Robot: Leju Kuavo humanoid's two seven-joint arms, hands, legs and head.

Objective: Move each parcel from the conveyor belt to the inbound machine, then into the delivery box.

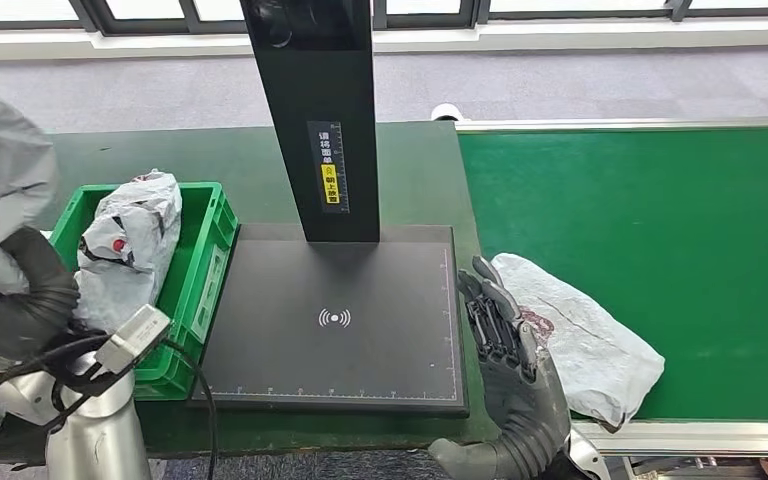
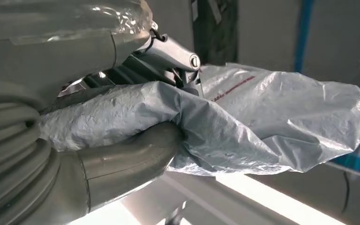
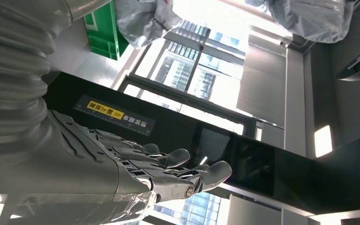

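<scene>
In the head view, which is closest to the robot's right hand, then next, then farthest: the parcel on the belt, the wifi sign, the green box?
From the right hand:
1. Parcel on the belt, right beside it.
2. Wifi sign, on the black pad.
3. Green box, far left.

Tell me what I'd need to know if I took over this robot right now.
Left hand: grips a grey parcel, raised near the green delivery box.
Right hand: open, holding nothing, beside a second grey parcel on the conveyor belt.
Done: one wrapped parcel lies in the box.
Left: drop the held parcel into the box, then take the belt parcel to the inbound machine, whose pad is bare, then box it.
</scene>
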